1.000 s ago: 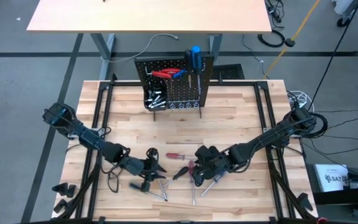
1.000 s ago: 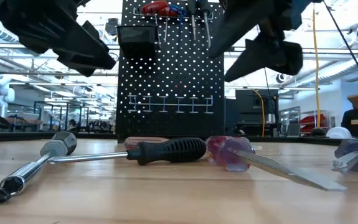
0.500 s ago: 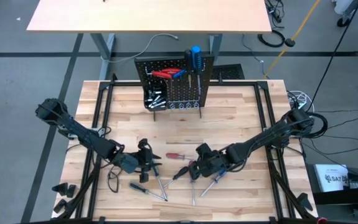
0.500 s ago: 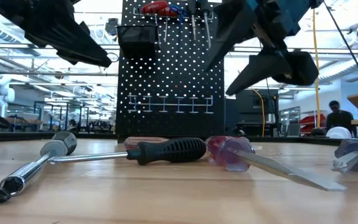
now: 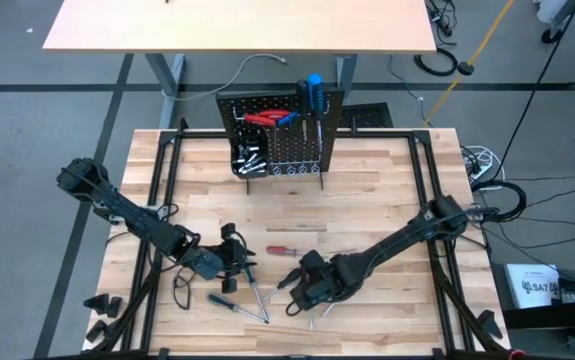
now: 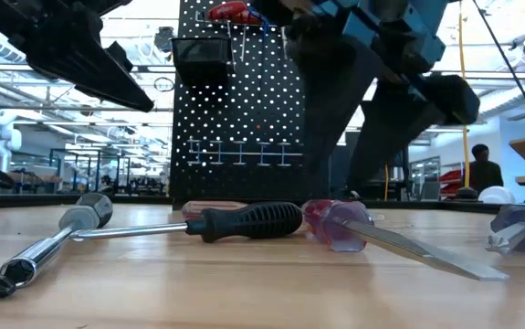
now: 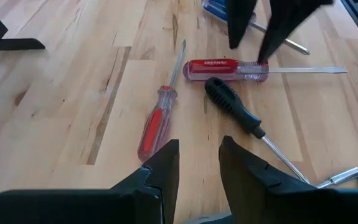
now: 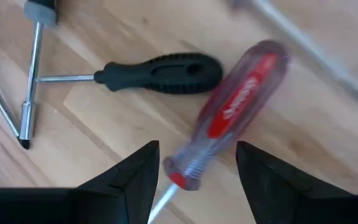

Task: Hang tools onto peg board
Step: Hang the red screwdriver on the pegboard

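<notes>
Since it dropped, right pincer (image 8: 194,165) over screwdriver (image 8: 231,115)

Loose tools (image 5: 267,285) lie on the table (image 5: 367,200) before the peg board (image 5: 279,135), between both grippers.

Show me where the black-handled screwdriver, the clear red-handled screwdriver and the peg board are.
black-handled screwdriver (image 8: 160,73), right wrist view, middle of its handle.
clear red-handled screwdriver (image 8: 238,106), right wrist view, middle of its handle.
peg board (image 6: 244,110), low view, bare perforated panel.
</notes>
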You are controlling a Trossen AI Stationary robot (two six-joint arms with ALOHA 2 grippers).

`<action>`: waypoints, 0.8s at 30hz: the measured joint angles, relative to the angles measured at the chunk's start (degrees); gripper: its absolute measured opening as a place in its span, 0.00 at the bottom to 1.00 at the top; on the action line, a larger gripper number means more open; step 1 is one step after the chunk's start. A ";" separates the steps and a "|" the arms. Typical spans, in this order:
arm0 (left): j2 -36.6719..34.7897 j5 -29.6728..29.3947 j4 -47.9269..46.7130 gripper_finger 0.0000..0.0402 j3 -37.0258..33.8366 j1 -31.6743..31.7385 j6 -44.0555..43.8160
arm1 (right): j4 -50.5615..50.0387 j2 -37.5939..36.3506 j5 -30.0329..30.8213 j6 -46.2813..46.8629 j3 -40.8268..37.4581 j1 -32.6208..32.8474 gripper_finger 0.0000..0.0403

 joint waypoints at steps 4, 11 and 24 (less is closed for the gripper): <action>0.00 0.02 0.07 0.29 0.00 -0.11 0.02 | 2.01 1.78 -0.15 2.29 0.08 0.47 0.51; 0.00 0.17 0.00 0.29 0.00 -0.17 0.02 | 2.31 3.83 0.33 4.29 0.17 1.19 0.51; 0.00 0.20 0.02 0.29 0.00 -0.24 0.04 | -0.22 6.73 -2.39 2.81 0.44 1.59 0.42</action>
